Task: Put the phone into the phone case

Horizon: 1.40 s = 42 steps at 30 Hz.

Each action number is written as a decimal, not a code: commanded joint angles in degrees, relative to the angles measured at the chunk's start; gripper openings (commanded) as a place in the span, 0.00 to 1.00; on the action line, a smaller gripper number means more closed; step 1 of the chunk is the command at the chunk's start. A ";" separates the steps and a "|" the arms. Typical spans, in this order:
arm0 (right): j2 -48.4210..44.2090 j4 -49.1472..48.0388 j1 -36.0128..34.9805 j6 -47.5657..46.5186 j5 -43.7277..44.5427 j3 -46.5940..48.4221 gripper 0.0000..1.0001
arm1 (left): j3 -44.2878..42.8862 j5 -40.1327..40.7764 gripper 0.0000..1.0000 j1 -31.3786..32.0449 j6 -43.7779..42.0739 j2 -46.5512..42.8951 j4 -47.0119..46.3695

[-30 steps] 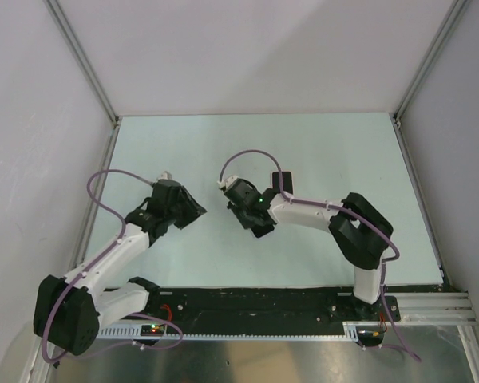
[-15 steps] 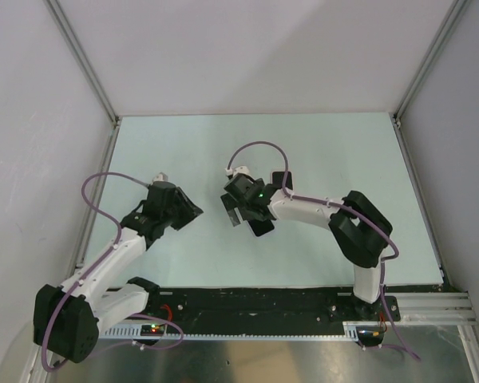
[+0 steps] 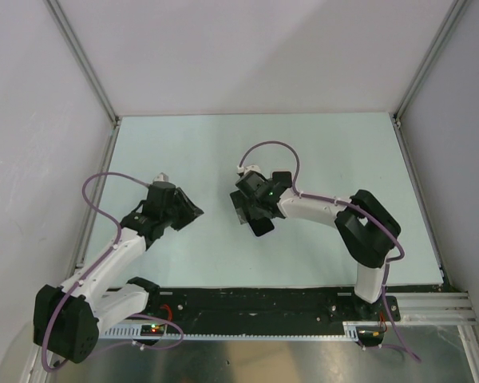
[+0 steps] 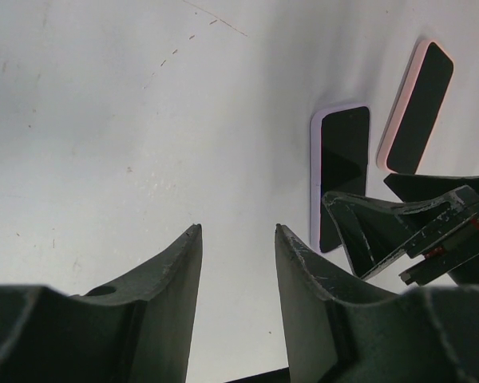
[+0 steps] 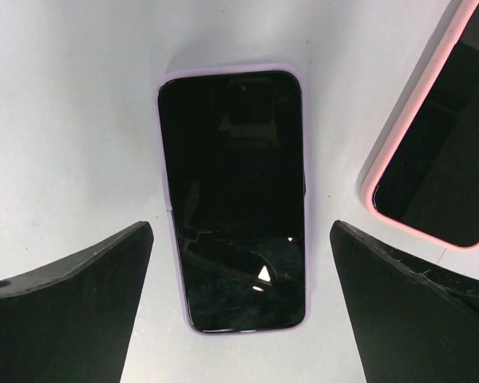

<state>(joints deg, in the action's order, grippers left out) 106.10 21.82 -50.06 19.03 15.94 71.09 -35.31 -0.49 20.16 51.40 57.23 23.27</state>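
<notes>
A phone (image 5: 231, 199) with a black screen lies face up and flat on the table, a lilac phone case (image 5: 166, 152) rim showing round its top and left edges. My right gripper (image 5: 241, 227) hovers over its near end, open wide, one finger on each side and neither touching it. The left wrist view shows the same phone (image 4: 341, 159) with the right gripper's fingers (image 4: 383, 231) above its near end. In the top view the right gripper (image 3: 251, 217) covers most of it. My left gripper (image 4: 238, 227) stands open and empty, off to the left (image 3: 188, 209).
A second flat slab with a pink rim and black face (image 5: 431, 159) lies just right of the phone, also seen from the left wrist (image 4: 415, 108) and from above (image 3: 281, 179). Grey walls enclose the pale table (image 3: 343, 144) on three sides.
My right gripper has opened from nearly shut to wide and shifted slightly right and forward. The left arm swung slightly left early on, then held still.
</notes>
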 commanded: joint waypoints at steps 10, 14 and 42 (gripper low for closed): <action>3.04 -2.85 1.55 1.41 -3.43 -0.14 1.00 | 0.23 -0.89 0.46 -0.56 -1.22 -1.09 -0.59; 3.95 -2.96 1.72 1.69 -3.73 -0.16 1.00 | 0.25 -0.91 0.46 -0.50 -1.19 -1.06 -0.59; 15.49 6.63 8.95 14.98 10.30 20.32 0.26 | 0.25 -1.00 0.46 -0.71 -1.42 -1.19 -0.45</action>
<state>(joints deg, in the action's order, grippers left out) 120.25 26.79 -43.75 30.89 21.17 86.72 -35.31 -0.69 20.05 51.40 57.23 23.29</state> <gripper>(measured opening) 0.727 0.462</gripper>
